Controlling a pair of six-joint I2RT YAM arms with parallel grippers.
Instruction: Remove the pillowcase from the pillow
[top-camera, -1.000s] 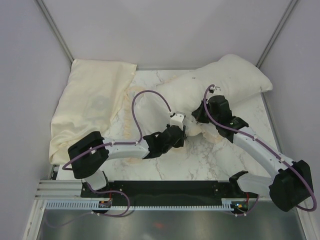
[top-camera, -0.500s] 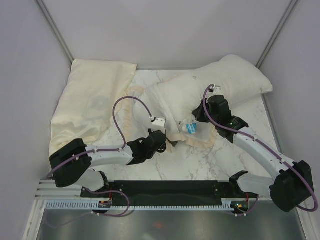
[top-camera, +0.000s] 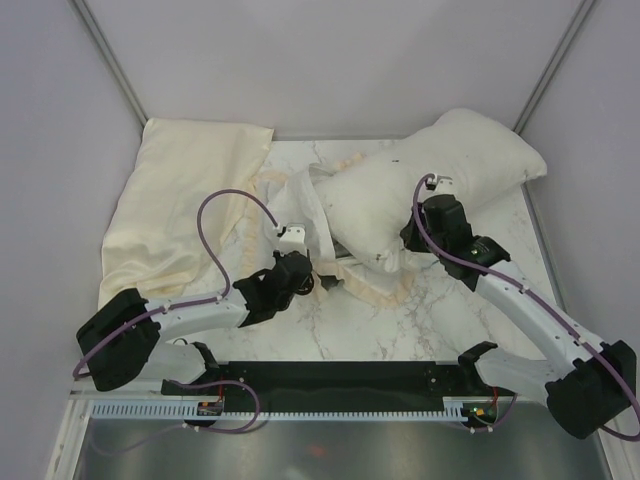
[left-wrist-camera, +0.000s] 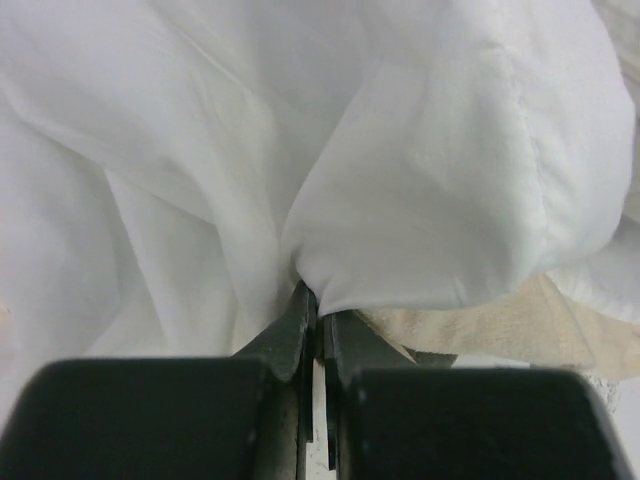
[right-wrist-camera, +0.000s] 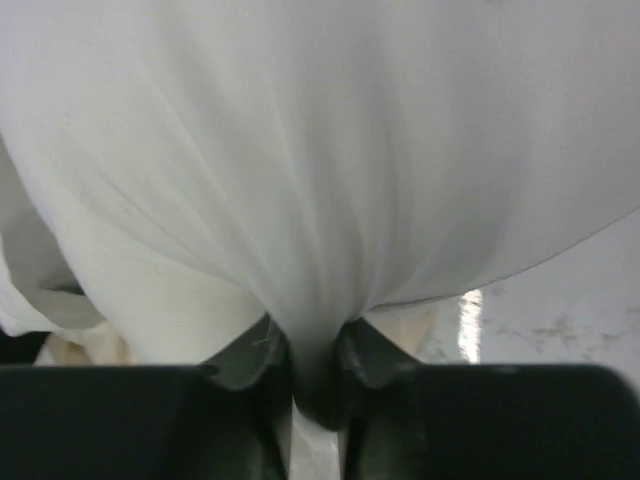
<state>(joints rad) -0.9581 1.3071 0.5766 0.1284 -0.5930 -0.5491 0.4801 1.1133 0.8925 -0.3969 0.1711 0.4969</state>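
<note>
Top external: the pillow (top-camera: 445, 165) lies right of centre on the bench (top-camera: 430, 320), with the pillowcase (top-camera: 303, 198) bunched at its left end. Left wrist: the left claw (left-wrist-camera: 318, 314) is clenched on white pillowcase fabric. Right wrist: the right claw (right-wrist-camera: 315, 362) pinches a fold of the pillow.

Pillowcase tugged to the left

The left pincer (left-wrist-camera: 318, 303) was open beside the pillow (top-camera: 455, 160). Now it is pinched shut on the pillowcase (top-camera: 300, 200) and has pulled back to the left. It dragged the cloth and its frill (top-camera: 375, 292) over the worktop (top-camera: 400, 320). The right pincer (right-wrist-camera: 315, 345) moved a little right.
</note>
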